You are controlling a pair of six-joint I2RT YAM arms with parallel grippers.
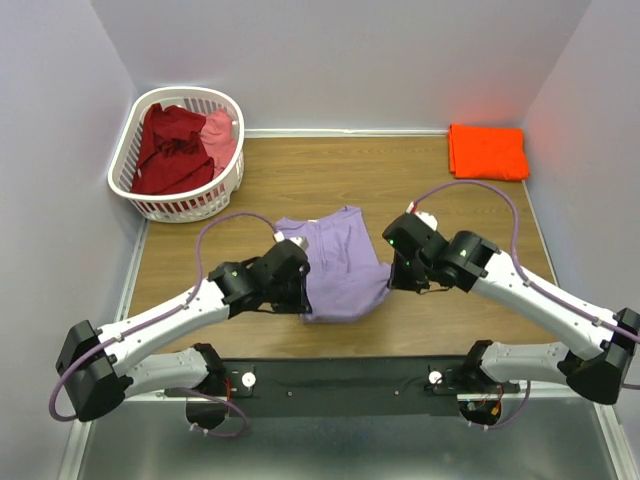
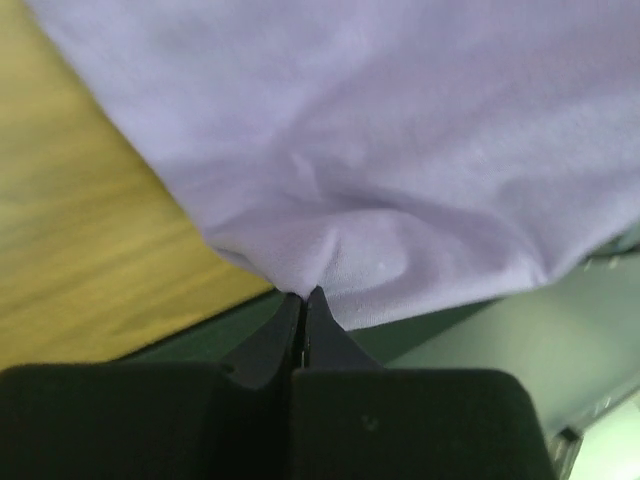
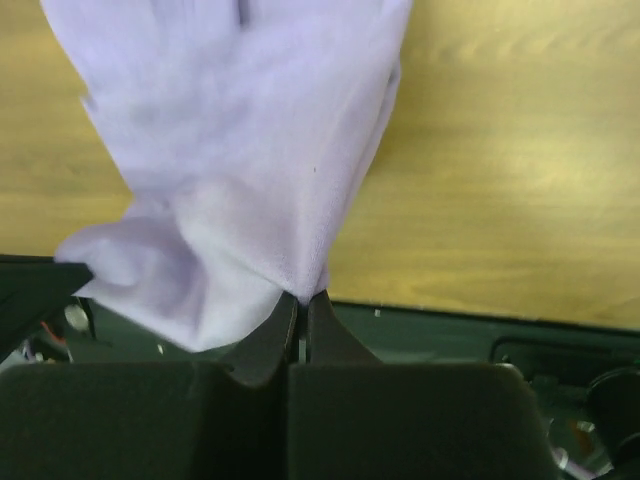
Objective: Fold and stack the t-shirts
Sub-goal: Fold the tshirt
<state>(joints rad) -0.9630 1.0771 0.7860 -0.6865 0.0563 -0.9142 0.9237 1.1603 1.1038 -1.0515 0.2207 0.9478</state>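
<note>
A lavender-purple t-shirt (image 1: 340, 265) hangs between my two arms over the near middle of the table. My left gripper (image 1: 296, 290) is shut on its left near edge; in the left wrist view the cloth (image 2: 400, 150) is pinched at the tips of the gripper (image 2: 304, 296). My right gripper (image 1: 392, 272) is shut on the right near edge, where the cloth (image 3: 230, 150) bunches at the tips of the gripper (image 3: 303, 297). A folded orange t-shirt (image 1: 487, 151) lies at the far right corner. Dark red (image 1: 170, 150) and pink (image 1: 219, 140) t-shirts lie in the basket.
The white slotted laundry basket (image 1: 165, 205) stands at the far left corner. Grey walls close the table on three sides. The dark mounting rail (image 1: 340, 385) runs along the near edge under the arms.
</note>
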